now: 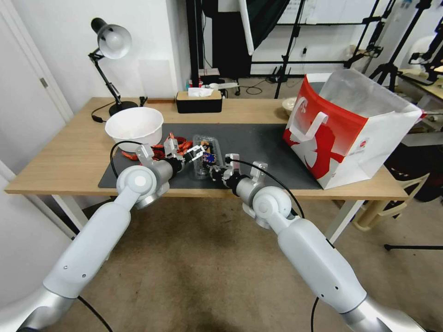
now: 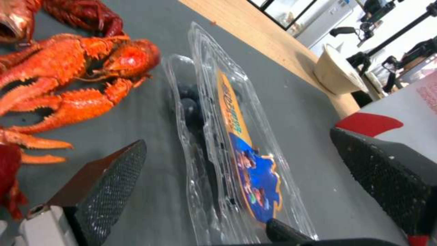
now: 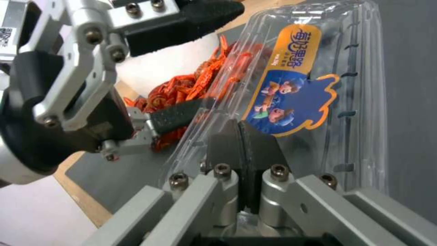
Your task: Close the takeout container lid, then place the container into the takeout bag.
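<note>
**Both claws at the container, mid-bench**

In the head view we see the container (image 1: 206, 156) lying on the dark mat (image 1: 258, 138) near the middle of the frame, on the wooden bench (image 1: 69, 157). The bag (image 1: 350, 129) stands upright and open at the right of the frame, well apart from the container.

Our left claw (image 1: 196, 152) reaches in from the left and sits spread wide at the container's left side. In the left wrist view its two dark pads stand far apart, one at lower left (image 2: 109, 177) and one at lower right, with the container (image 2: 227, 150) lying between them and neither pad touching it. Dark berries (image 2: 189, 102) show through the clear plastic, and the lid (image 2: 245, 143) with its orange and blue sticker sits low over the tray half, though we cannot tell whether it is snapped fast.

Our right claw (image 1: 217, 171) meets the container's near edge. In the right wrist view its fingers (image 3: 243, 150) are pressed together, clenched on the rim of the container (image 3: 319, 78).

Red crayfish (image 1: 177, 146) lie just left of the container, beside a white bowl (image 1: 134, 127).
</note>
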